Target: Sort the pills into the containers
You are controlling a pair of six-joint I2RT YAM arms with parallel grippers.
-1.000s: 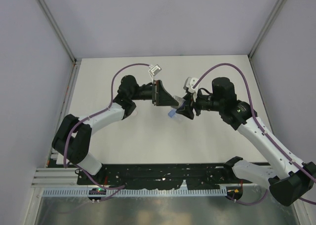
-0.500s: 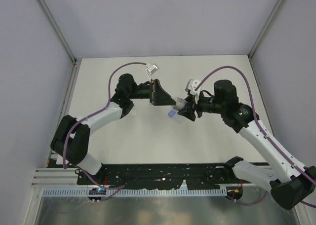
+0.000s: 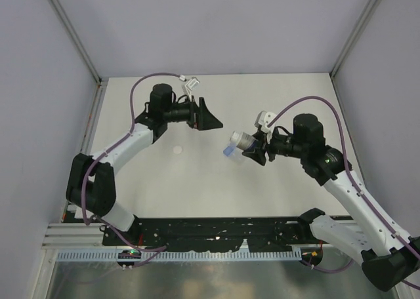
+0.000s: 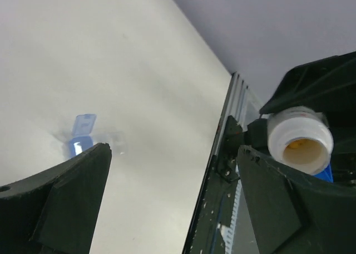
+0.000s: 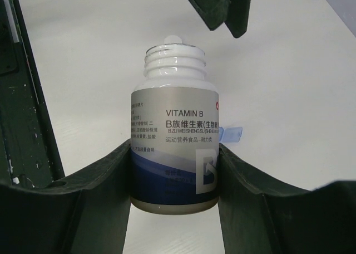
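Lying flat on the white bench (image 3: 197,187), close to the raised bottle, is a small clear plastic tube with a blue flip lid (image 3: 228,153). Its lid looks flipped open, likely so pills can go in. Nothing touches it. Off to its left, well apart, sits a small white round thing (image 3: 176,150). It may be the bottle's cap, but it is too small to tell.

Next comes the right pincer (image 5: 175,154). It is clenched around the fat middle of a round white plastic bottle with a grey and dark blue label (image 5: 173,137). The bottle is up in the air, off the bench. Its cap is off and the screw neck is bare. The left wrist view looks right into the mouth, where yellow-orange pills (image 4: 300,149) show inside. The bottle leans with its mouth toward the other arm, probably so the pills can be tipped out.

Farther back, the left pincer (image 3: 209,119) is spread wide and grasps nothing. It hangs in the air, apart from the bottle, with its tips pointing toward the open mouth. It seems to sit there to leave the bottle room.
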